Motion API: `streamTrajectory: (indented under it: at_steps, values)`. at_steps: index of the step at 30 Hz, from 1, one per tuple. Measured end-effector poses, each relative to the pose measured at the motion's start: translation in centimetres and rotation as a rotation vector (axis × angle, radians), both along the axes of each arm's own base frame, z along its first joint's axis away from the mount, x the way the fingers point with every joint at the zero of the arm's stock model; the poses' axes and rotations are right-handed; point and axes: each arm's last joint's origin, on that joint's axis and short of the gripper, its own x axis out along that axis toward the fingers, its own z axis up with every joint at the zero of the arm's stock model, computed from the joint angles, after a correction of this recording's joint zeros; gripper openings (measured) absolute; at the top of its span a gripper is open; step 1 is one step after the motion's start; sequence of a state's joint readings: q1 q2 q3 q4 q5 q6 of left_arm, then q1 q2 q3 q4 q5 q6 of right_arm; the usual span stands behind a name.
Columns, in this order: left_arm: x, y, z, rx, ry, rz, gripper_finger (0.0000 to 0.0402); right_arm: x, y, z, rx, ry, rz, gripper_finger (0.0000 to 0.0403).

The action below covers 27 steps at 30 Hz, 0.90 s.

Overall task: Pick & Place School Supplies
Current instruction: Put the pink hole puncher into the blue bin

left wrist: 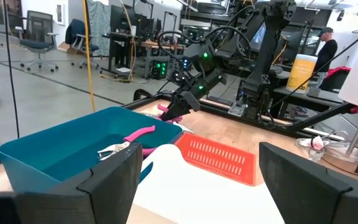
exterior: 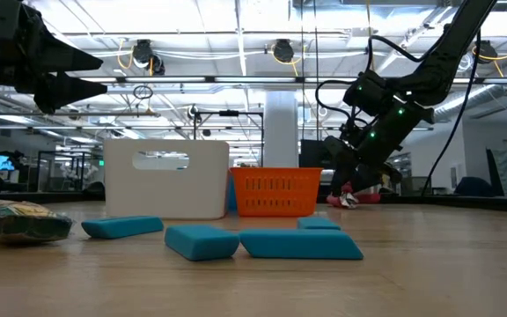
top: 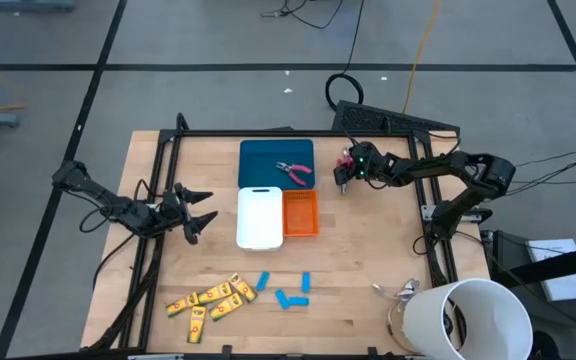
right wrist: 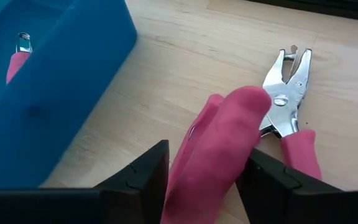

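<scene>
Right pincer point(right wrist: 201, 180) grips a pink-handled tool point(right wrist: 229, 137) beside the teal tray point(top: 276, 163), which holds another pink-handled tool point(top: 295, 172).

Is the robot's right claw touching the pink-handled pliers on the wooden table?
Touching. The right wrist view shows the right gripper with both dark fingers pressed against one pink handle of the pliers.

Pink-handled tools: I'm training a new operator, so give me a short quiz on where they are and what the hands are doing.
1. True or false: both pink-handled tools lie in the teal tray.
2. The right hand is shut on: A a blue piece, B a pink handle, C the orange tray.
3. Fill in: the left hand is ____.
Key: 1 false, the second tool lies on the table beside it; 2 B; 3 open.
</scene>
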<state>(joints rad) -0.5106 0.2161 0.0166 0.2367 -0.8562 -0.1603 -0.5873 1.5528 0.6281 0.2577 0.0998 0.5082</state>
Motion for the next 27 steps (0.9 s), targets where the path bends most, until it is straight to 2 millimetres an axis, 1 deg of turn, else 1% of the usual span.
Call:
streamTrajectory:
  at_steps: [27]
  values:
    - [0.0,0.0,0.01,0.0,0.0,0.0,0.0324,0.01,0.01,0.0,0.001,-0.001,0.002,0.0094]
